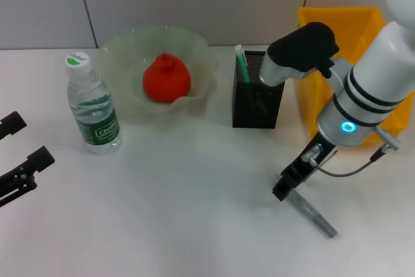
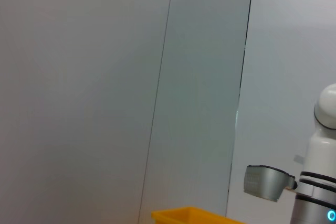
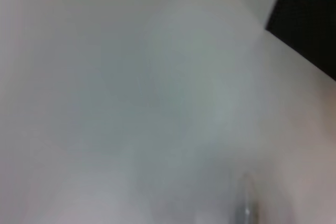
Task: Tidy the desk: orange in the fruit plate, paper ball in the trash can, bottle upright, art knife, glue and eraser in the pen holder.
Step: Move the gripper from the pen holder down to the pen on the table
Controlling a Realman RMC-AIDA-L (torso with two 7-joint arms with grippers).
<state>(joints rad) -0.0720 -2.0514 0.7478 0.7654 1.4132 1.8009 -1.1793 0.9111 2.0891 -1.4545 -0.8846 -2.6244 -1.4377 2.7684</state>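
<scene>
In the head view, the right claw point(image 1: 290, 185) is standing low over the white tabletop point(image 1: 194, 212), in front of the pen holder point(image 1: 257, 98) and the trash can point(image 1: 340, 56). Its dark fingers are pointing down at one end of a grey art knife point(image 1: 313, 213), which is lying flat on the tabletop and pointing away toward the near right. The claw is touching or almost touching that end; from this angle one cannot tell how wide the fingers are standing or whether they are already gripping the knife. The right wrist view is showing only blurred tabletop, a dark corner and a faint grey streak.

The left claw point(image 1: 23, 160) is hovering well above the left edge of the tabletop, well apart from everything, with its two black fingers spread and nothing between them.

The orange point(image 1: 166, 78) is sitting inside the fruit plate point(image 1: 123, 50) at the back. The bottle point(image 1: 93, 105) is standing upright just beside the plate, on its left, with the white cap up. The pen holder is standing upright between the plate and the yellow trash can, and a green stick point(image 1: 242, 64) is leaning out of it. The left wrist view is looking at the grey wall and is showing a yellow edge of the trash can point(image 2: 189, 216).
</scene>
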